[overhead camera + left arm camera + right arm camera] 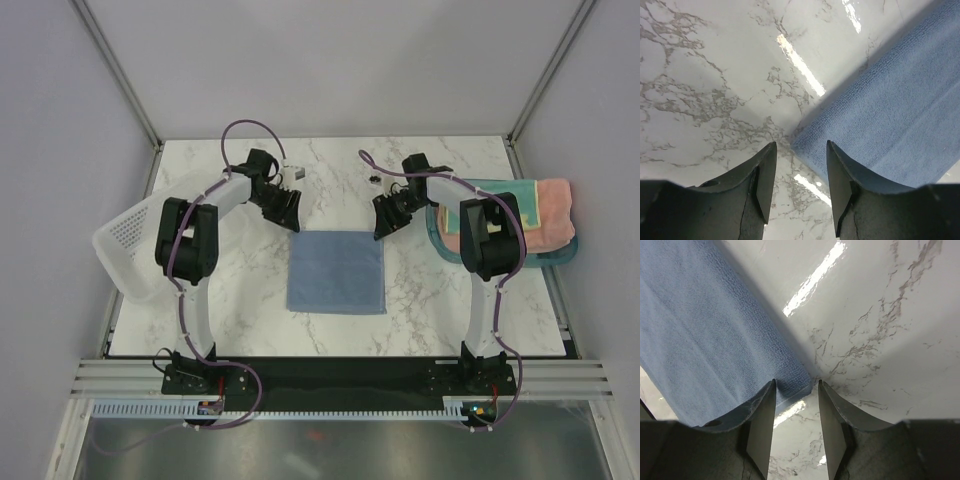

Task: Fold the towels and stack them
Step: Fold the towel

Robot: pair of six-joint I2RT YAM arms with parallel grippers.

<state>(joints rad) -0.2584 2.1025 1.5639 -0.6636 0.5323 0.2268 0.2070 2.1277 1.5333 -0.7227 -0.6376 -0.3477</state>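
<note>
Two released hands, left hand [801, 144] at far-left corner of flat blue-grey towel [336, 272], right hand [797, 382] at far-right corner

my left arm [186, 240] and right arm [490, 235] each combine white link shells with black joint housings. a purple cable [243, 125] loops along each arm. black base plates [200, 378] anchor both. my fingers [765, 180] are dark grey, curved, tapering to narrow tips.

spread towel [336, 272] centre, basket [125, 243] left, tray [566, 255] right
</note>
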